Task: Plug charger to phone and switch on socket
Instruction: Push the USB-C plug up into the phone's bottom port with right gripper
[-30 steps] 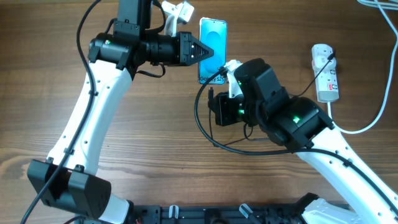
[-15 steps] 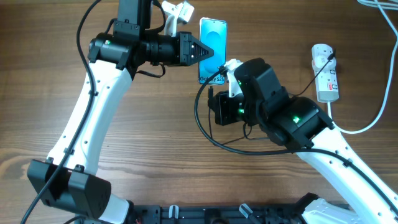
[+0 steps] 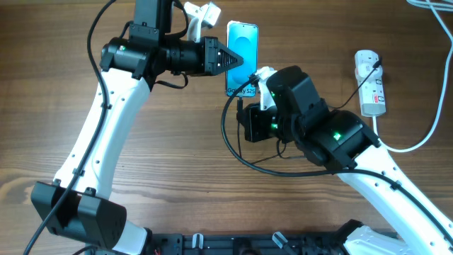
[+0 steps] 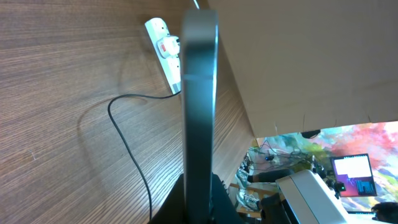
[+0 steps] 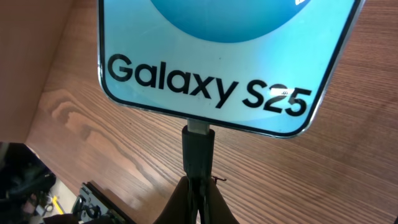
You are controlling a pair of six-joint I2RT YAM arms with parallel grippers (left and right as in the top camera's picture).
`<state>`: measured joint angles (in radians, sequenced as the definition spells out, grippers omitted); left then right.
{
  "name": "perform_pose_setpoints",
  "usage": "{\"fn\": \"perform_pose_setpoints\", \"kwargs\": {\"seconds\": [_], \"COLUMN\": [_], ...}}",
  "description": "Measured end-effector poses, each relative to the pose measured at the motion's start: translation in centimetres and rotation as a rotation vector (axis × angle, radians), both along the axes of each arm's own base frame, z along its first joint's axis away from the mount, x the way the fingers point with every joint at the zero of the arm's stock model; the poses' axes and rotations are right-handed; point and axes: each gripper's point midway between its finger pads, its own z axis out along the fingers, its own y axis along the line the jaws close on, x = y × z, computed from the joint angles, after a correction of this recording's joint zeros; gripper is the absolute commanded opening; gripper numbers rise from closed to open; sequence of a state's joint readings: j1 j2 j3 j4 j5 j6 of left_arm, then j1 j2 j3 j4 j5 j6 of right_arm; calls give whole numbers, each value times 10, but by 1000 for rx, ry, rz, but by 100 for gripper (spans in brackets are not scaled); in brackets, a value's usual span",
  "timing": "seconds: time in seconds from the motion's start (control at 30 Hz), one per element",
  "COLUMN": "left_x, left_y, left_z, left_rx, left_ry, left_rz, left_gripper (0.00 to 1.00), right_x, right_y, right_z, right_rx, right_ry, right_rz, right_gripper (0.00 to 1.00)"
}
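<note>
there, near the far edge of the table [image 3: 177, 163], about midway along it: phone [image 3: 244, 34], bright screen facing up, long side running from far to near. clamped across its left side by the left gripper [image 3: 237, 60], jaws pressed together on the front and back, seen edge-on in the left wrist view. hard to tell whether lying on the wood or lifted off it.

just at the near, short edge of the phone: right gripper [image 5: 198, 186], fingers pinched tight on the small black plug [image 5: 198, 140]. plug upright against the middle of that edge, right under the "galaxy s25" lettering, tip meeting the port with a sliver of metal showing.

trailing from the plug: thin black charger [image 3: 233, 145], curving in a wide loop toward the near edge and passing under the right arm.

well off toward the right edge, nearer the far corner: white socket [image 3: 371, 83], flat on the wood, apart from both grippers, with a white cord [image 3: 425, 134] curling beside it.
</note>
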<state>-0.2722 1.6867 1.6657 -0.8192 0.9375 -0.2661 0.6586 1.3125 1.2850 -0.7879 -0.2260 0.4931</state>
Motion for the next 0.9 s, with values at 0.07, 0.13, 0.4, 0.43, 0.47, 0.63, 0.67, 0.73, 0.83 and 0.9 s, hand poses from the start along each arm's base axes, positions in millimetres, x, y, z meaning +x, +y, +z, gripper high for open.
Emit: {"fn": "perform_pose_setpoints", "kwargs": {"seconds": [0.07, 0.13, 0.4, 0.43, 0.47, 0.63, 0.67, 0.73, 0.83, 0.9], "left_x": [0, 0, -1, -1, -1, -1, -1, -1, -1, -1], "left_y": [0, 0, 0, 0, 0, 0, 0, 0, 1, 1], "left_z": [0, 0, 0, 0, 0, -1, -1, -1, -1, -1], "left_rx": [0, 0, 4, 5, 5, 5, 5, 6, 7, 8], "left_ry": [0, 0, -15, -16, -16, -18, -18, -17, -13, -12], "left_rz": [0, 0, -10, -10, -10, -12, -12, -11, -11, -11], "left_gripper": [4, 4, 4, 4, 4, 4, 4, 4, 4, 4], "right_x": [0, 0, 0, 0, 1, 1, 2, 2, 2, 2], "right_y": [0, 0, 0, 0, 0, 1, 1, 1, 1, 2], "right_z": [0, 0, 0, 0, 1, 2, 2, 2, 2, 2], "right_rx": [0, 0, 1, 2, 2, 6, 7, 8, 8, 9], "right_ry": [-1, -1, -1, -2, -3, -7, -9, -9, -10, -14], "right_rz": [0, 0, 0, 0, 0, 0, 0, 0, 0, 1], "right_gripper": [4, 4, 4, 4, 4, 4, 4, 4, 4, 4]}}
